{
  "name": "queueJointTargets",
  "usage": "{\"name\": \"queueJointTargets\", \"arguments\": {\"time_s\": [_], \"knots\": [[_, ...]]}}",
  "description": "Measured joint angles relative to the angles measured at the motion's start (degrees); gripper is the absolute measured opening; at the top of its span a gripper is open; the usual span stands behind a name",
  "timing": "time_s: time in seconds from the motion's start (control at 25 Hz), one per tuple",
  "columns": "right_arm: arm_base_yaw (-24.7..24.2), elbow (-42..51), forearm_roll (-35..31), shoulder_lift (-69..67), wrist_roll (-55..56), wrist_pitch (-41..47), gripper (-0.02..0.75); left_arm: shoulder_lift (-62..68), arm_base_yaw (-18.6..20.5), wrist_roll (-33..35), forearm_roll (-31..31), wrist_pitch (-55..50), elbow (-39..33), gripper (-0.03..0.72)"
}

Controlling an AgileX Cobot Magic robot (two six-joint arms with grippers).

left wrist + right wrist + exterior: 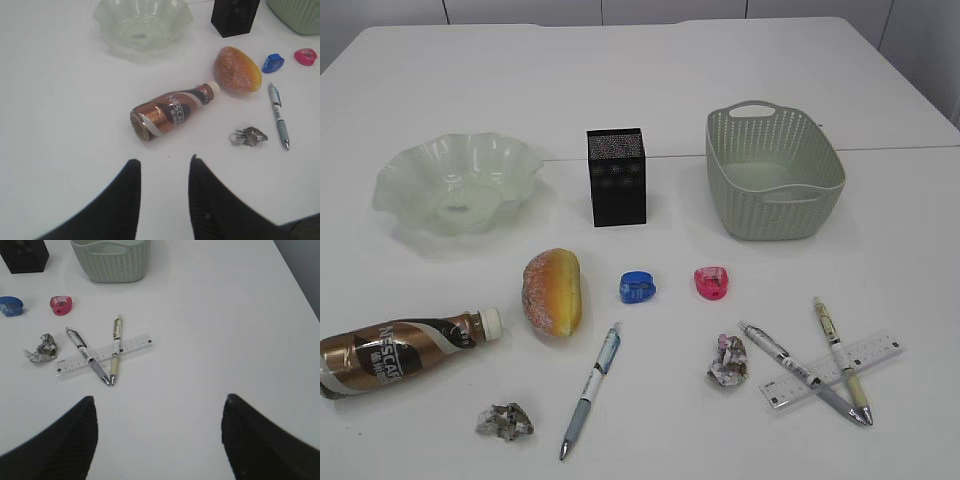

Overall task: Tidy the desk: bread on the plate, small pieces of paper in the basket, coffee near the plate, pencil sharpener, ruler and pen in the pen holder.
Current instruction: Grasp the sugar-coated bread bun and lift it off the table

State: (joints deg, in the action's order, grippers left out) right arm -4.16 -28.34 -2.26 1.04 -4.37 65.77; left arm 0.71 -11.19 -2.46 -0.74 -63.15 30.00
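The desk is a white table carrying every item. The basket stands at rear right, upright. The plate sits at rear left. The pen holder stands upright between plate and basket. The coffee lies on its side at front left, cap pointing toward the bread, which lies just beside the cap. The ruler lies at front right under two crossed pens, both touching it. A third pen lies alone near front centre. A blue pencil sharpener and a pink pencil sharpener sit side by side, apart, in front of the pen holder. One paper ball lies near the crossed pens; the other paper ball lies in front of the bread.

The left gripper hovers above the desk near the coffee base, jaws partly apart, gripping nothing. The right gripper hovers in front of the ruler, jaws spread wide, gripping nothing.
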Motion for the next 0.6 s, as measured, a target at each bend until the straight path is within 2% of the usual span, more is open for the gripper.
{"name": "queueJointTargets", "arguments": {"time_s": [0.32,0.48,0.6], "knots": [[0.0,0.0,0.4,0.0,0.4,0.0,0.565,0.5,0.0,0.0,-2.1,0.1,0.9,0.241],[0.0,-1.5,2.7,-0.3,2.3,-0.7,0.565,5.0,0.0,0.0,-2.3,0.2,5.5,0.243],[0.0,-3.6,3.4,-4.5,3.9,-0.9,0.565,12.2,0.0,0.0,-2.3,0.0,9.5,0.275]]}}
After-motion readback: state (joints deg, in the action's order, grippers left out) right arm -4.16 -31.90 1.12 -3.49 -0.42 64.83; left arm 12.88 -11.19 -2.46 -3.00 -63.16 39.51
